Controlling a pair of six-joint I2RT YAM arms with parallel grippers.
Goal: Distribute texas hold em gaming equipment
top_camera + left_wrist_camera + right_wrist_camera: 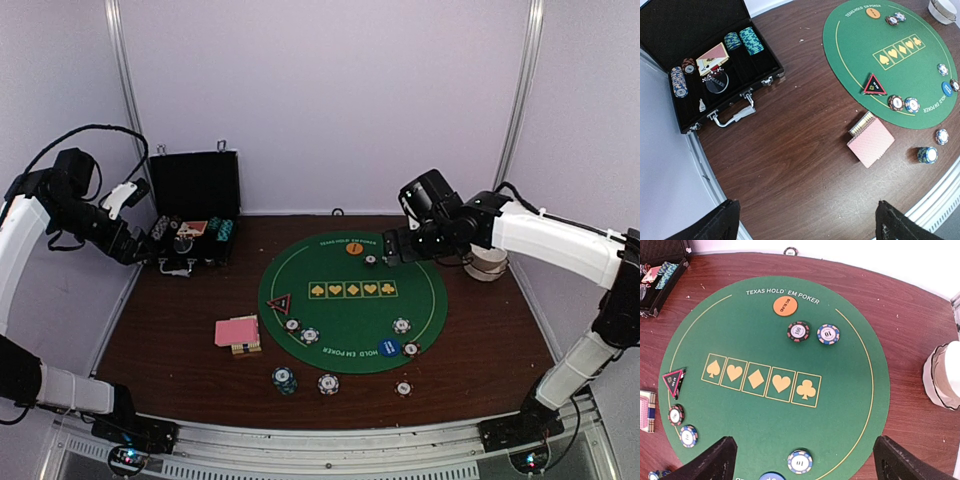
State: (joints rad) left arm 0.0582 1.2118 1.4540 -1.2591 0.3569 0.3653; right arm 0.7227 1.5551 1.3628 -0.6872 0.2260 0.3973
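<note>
Left fingers [715, 222] hang spread over table [790, 150], right fingers [710, 462] over mat [850, 365].

The open black case [190, 212] fills the far left corner of the desk [170, 340]. Between it and the pink cards [236, 331] the wood is bare. Chips [284, 379] dot the near edge. A white cup [489, 266] stands by the far right corner.

Soft, even light falls from above; the cards [871, 141] and chips [927, 154] cast only short, faint shadows on the tabletop [790, 150]. Both wrist views bow the tabletop's edges. The left tool [807, 203] and right tool [803, 439] look dark and slightly blurred.
</note>
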